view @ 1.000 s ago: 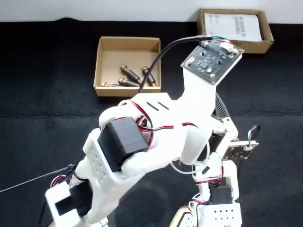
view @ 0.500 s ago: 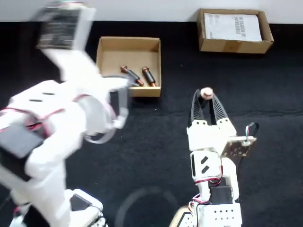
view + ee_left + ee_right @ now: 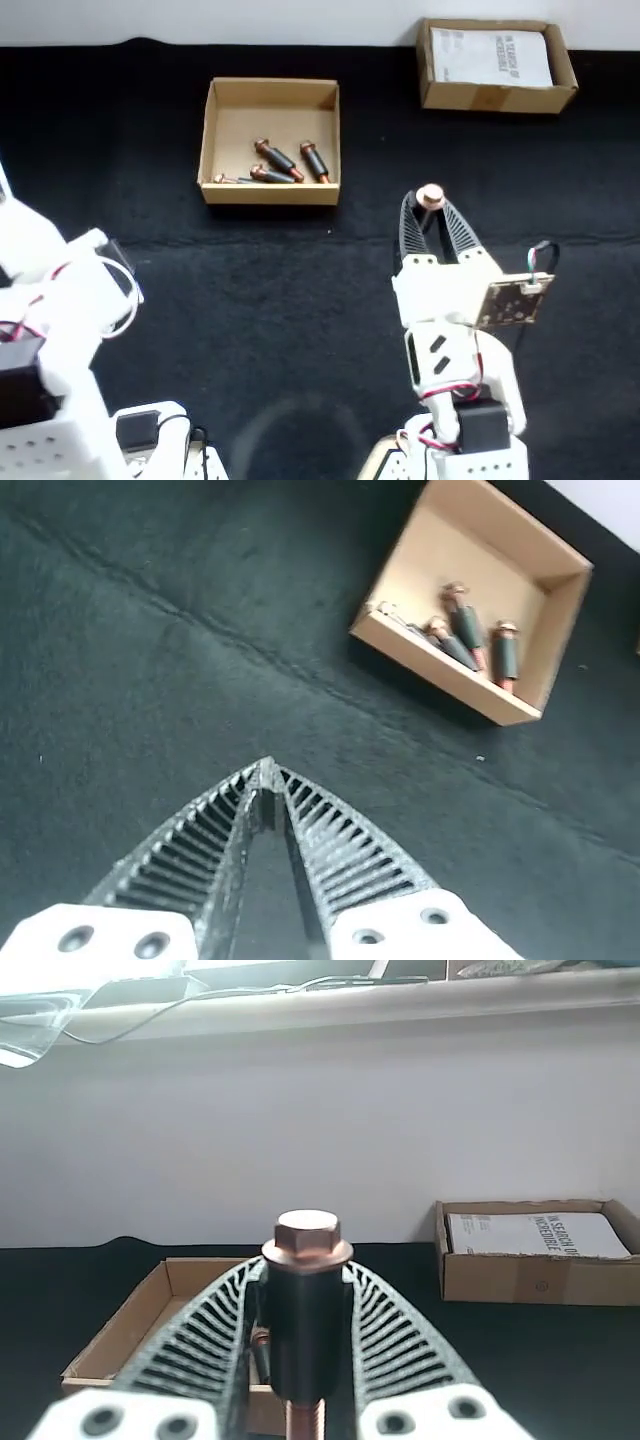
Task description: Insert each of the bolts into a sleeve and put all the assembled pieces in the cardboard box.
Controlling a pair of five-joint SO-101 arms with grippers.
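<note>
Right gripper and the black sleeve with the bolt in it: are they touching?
Touching. In the right wrist view the fingers of the right gripper press both sides of the black sleeve, no gap.

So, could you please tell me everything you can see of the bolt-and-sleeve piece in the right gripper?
The bolt-and-sleeve piece is a copper-coloured bolt pushed through a dark, matte cylindrical sleeve. Its hexagonal head, with a round flange, sits on the sleeve's top, and a threaded shank end pokes out below. The right gripper is shut on the sleeve from both sides, with the head past the fingertips. It is over the black table cover, short of the cardboard box. Only the fingers touch it.
</note>
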